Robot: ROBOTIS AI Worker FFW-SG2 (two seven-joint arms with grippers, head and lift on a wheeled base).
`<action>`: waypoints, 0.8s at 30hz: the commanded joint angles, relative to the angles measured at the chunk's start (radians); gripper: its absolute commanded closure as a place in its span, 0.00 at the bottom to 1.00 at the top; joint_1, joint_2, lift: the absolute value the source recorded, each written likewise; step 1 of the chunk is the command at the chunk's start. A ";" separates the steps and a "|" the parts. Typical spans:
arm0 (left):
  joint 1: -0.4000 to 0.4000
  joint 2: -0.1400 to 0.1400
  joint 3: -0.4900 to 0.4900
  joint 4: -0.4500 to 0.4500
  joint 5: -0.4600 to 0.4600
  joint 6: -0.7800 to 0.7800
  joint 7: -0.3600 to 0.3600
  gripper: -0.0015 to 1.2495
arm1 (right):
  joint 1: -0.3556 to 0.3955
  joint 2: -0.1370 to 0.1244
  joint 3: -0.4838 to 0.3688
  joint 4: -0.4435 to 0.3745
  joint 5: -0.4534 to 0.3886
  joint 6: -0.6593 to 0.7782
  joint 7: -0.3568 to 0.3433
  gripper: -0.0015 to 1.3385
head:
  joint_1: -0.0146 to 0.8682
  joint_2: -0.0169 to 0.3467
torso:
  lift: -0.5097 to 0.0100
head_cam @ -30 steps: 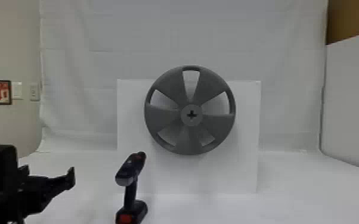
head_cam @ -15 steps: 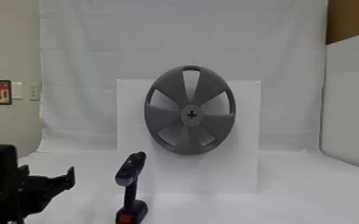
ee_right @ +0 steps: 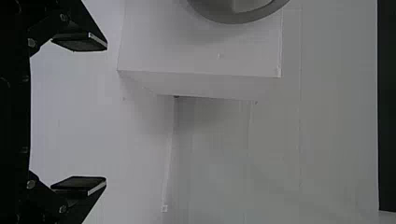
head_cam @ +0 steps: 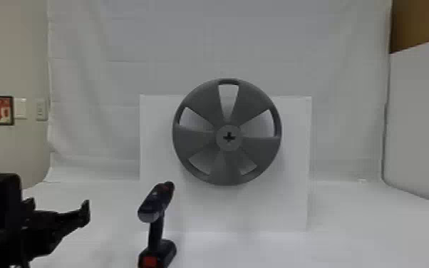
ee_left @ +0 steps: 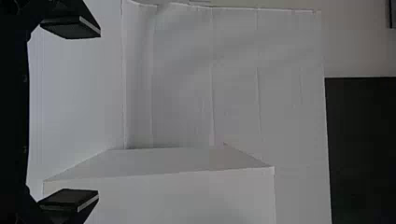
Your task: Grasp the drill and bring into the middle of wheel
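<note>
Your left gripper [ee_left: 99,113] was spread and empty, and the drill [head_cam: 156,231] stood to its right on the white work surface [head_cam: 367,228], handle upright, body slanting away towards the wheel [head_cam: 260,149]. Since that gripper was the nearer one, you most likely needed to bring it rightward around the upright handle; your right gripper [ee_right: 105,113] was also wide apart, holding nothing
</note>
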 commanded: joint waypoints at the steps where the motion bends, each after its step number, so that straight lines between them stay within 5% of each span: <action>1: 0.000 -0.001 -0.005 0.002 0.000 0.000 0.002 0.06 | 0.002 -0.002 -0.001 0.000 0.000 0.001 0.000 0.20 | 0.08 0.13 | 0.21; 24: 0.005 -0.009 -0.022 0.009 0.002 0.000 0.014 0.06 | 0.008 -0.002 -0.006 0.000 -0.002 0.001 0.000 0.20 | 0.08 0.13 | 0.21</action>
